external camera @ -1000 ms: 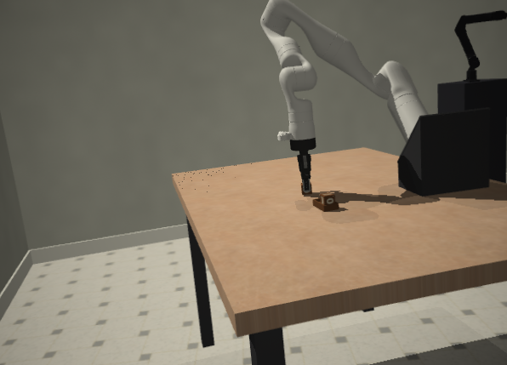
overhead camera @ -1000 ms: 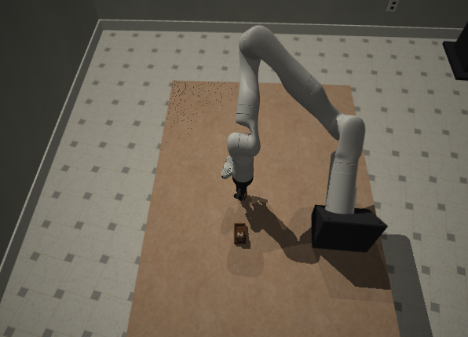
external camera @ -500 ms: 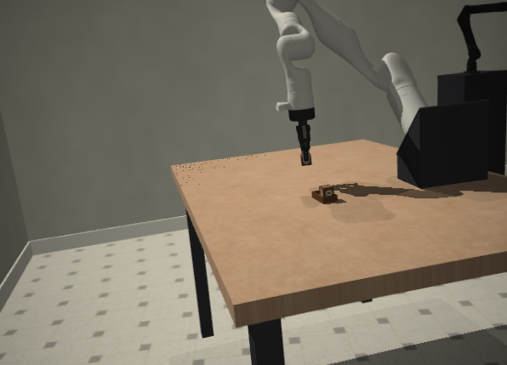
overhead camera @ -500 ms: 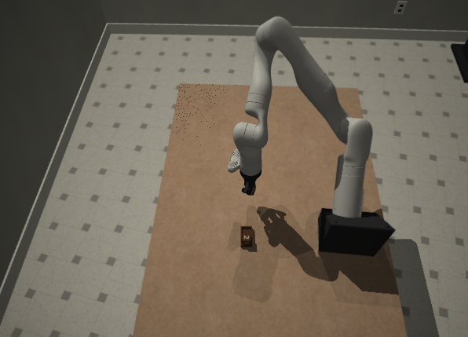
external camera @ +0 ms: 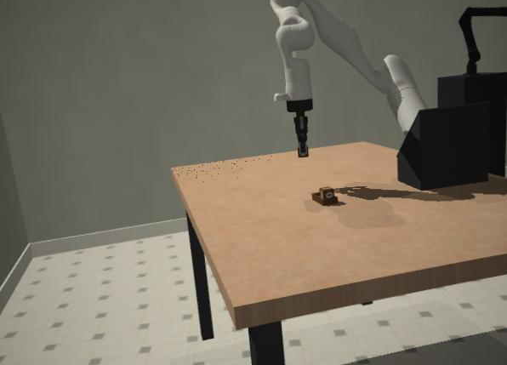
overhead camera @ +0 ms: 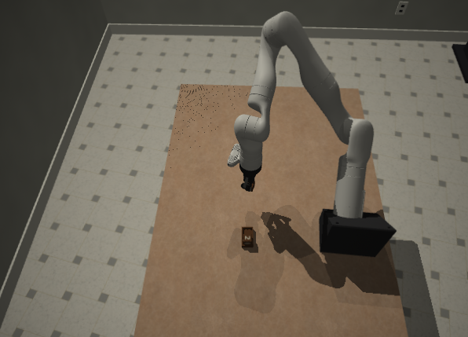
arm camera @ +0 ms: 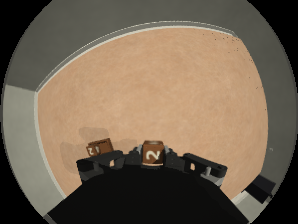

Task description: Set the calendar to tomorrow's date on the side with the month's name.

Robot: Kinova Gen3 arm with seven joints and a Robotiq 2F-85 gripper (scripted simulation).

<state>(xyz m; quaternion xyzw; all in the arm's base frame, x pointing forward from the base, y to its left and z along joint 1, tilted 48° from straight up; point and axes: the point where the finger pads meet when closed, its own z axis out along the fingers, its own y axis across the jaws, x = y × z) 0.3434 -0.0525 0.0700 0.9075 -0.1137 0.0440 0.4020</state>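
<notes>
My gripper point(overhead camera: 248, 186) point(external camera: 303, 151) point(arm camera: 153, 150) is shut on a brown date cube point(arm camera: 153, 152) point(external camera: 303, 156) and holds it high above the table. In the wrist view the held cube's visible face shows a white 2. The small brown calendar tray point(overhead camera: 248, 245) point(external camera: 317, 197) point(arm camera: 100, 148) lies flat on the table, below and nearer the front than the gripper. One other cube point(overhead camera: 247, 235) point(external camera: 327, 192) stands in the tray's front half, with a 2 on its top face. The tray's other half is empty.
The arm's black base point(overhead camera: 355, 230) point(external camera: 447, 147) stands on the wooden table point(overhead camera: 196, 283) point(external camera: 298, 256) to the right of the tray. A patch of small dark specks point(overhead camera: 200, 103) point(external camera: 204, 168) marks the table's far left corner.
</notes>
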